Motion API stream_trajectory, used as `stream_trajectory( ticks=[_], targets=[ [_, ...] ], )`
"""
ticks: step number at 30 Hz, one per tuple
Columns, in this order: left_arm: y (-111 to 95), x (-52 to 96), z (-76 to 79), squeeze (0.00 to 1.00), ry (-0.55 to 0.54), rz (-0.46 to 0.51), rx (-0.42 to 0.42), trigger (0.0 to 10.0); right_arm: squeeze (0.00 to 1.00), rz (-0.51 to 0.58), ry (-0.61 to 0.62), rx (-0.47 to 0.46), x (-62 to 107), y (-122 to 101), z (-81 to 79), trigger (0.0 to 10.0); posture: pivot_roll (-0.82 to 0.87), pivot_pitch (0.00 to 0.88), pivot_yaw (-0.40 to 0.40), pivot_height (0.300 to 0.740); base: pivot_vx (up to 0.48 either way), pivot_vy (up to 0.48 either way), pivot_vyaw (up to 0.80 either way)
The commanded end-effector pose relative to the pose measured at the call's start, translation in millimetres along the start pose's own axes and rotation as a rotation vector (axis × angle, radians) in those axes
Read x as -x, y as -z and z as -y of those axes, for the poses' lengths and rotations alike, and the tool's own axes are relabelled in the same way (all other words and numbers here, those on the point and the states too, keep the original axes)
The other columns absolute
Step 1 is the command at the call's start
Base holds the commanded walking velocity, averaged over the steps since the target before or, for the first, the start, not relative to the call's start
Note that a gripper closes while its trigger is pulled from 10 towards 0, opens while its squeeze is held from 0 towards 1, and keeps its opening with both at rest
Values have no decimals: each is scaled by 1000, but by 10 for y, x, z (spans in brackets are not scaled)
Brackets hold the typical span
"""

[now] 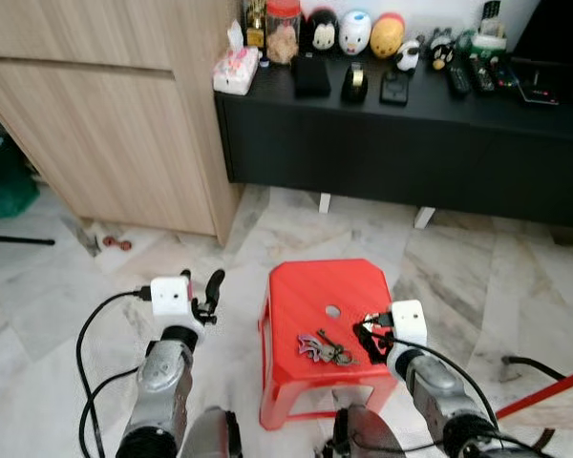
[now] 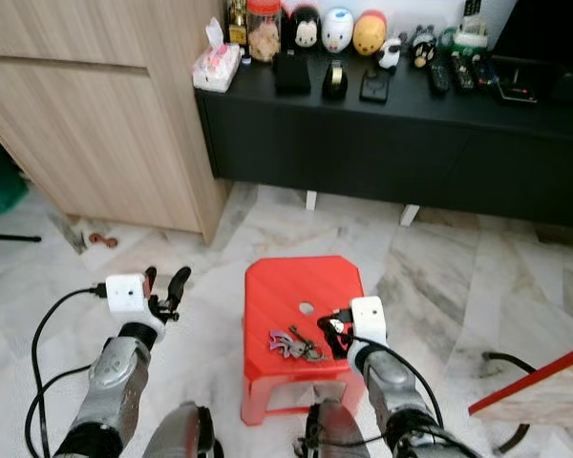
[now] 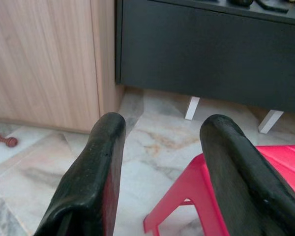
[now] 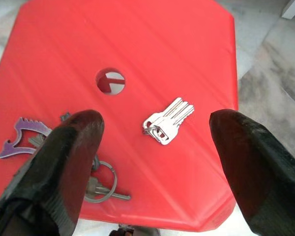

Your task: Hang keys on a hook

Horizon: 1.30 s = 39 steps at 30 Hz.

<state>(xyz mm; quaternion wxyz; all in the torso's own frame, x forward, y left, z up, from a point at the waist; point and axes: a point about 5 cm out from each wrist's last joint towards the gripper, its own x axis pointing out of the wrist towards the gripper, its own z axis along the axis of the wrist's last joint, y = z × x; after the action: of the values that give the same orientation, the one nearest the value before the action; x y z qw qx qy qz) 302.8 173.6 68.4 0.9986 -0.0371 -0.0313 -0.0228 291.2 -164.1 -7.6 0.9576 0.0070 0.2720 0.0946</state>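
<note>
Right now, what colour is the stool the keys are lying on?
Red; the stool under the keys shows best in the right wrist view.

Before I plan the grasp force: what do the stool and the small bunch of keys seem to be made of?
Stool: probably moulded plastic, uniform glossy red with soft highlights and a moulded centre hole. Small bunch of keys: bright silvery metal by its sheen. The right end effector, open, hovers over it.
</note>
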Motion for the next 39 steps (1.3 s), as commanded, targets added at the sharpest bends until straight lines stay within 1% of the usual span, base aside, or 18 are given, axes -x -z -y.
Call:
stream_trajectory(
  ticks=[1, 2, 4, 6, 9, 11, 12, 16, 26, 27, 28, 29, 33, 34, 35, 37, 38, 39],
  targets=[
    [-23, 4, 17, 0, -6, 2, 23, 10000, 522, -24, 18, 1, 21, 51, 46, 10000, 4, 272, -63, 657, 0, 0, 0],
    [-35, -1, 22, 0, -5, 6, 24, 10000, 0, -27, 20, 4, 21, 53, 50, 10000, 4, 272, -63, 657, 0, 0, 0],
    [-67, 23, 57, 0, -1, 17, 30, 10000, 0, -40, 24, 9, 34, 91, 60, 10000, 13, 308, -69, 657, 0, 0, 0],
    [-65, 37, 65, 0, 0, 16, 30, 10000, 0, -43, 23, 10, 37, 101, 58, 10000, 15, 315, -70, 657, 0, 0, 0],
    [35, 160, 45, 0, -20, -26, 34, 10000, 0, -42, 9, 18, 34, 117, 18, 10000, 25, 339, -74, 657, 0, 0, 0],
    [57, 224, 36, 0, -28, -35, 33, 10000, 0, -35, 2, 22, 34, 116, 4, 10000, 30, 352, -76, 657, 0, 0, 0],
    [64, 286, 30, 0, -35, -37, 34, 10000, 0, -20, 3, 21, 27, 90, -2, 10000, 38, 362, -79, 657, 0, 0, 0],
    [55, 384, 16, 0, -50, -40, 33, 10000, 0, 23, -5, 2, -6, -21, -27, 10000, 49, 384, -83, 657, 0, 0, 0],
    [-10, 473, 8, 0, -66, -26, 24, 10000, 0, 63, -33, 16, -67, -201, -97, 10000, 65, 403, -90, 657, 0, 0, 0],
    [8, 517, -27, 0, -82, -37, 19, 10000, 0, 71, -36, 16, -76, -227, -112, 10000, 65, 401, -91, 657, 0, 0, 0],
    [8, 517, -27, 0, -82, -37, 19, 10000, 0, 71, -36, 16, -76, -227, -112, 10000, 65, 401, -91, 657, 0, 0, 0],
    [39, 586, -84, 0, -105, -53, 8, 10000, 0, 81, -39, 10, -81, -246, -125, 10000, 65, 399, -91, 657, 0, 0, 0],
    [83, 771, -216, 0, -140, -87, -19, 10000, 0, 117, -42, -14, -82, -284, -134, 10000, 63, 388, -91, 657, 0, 0, 0],
    [83, 771, -216, 0, -140, -87, -19, 10000, 0, 117, -42, -14, -82, -284, -134, 10000, 63, 388, -91, 657, 0, 0, 0],
    [92, 841, -261, 0, -146, -95, -40, 10000, 0, 136, -42, -24, -74, -292, -126, 10000, 60, 382, -90, 657, 0, 0, 0],
    [100, 882, -302, 0, -150, -102, -61, 10000, 0, 146, -41, -27, -71, -300, -119, 10000, 54, 371, -90, 657, 0, 0, 0],
    [79, 925, -370, 0, -166, -95, -88, 10000, 0, 153, -34, -23, -66, -306, -101, 10000, 52, 367, -90, 657, 0, 0, 0],
    [55, 933, -420, 0, -186, -88, -90, 10000, 0, 160, -28, -25, -64, -319, -84, 10000, 52, 349, -93, 657, 0, 0, 0]
  ],
)
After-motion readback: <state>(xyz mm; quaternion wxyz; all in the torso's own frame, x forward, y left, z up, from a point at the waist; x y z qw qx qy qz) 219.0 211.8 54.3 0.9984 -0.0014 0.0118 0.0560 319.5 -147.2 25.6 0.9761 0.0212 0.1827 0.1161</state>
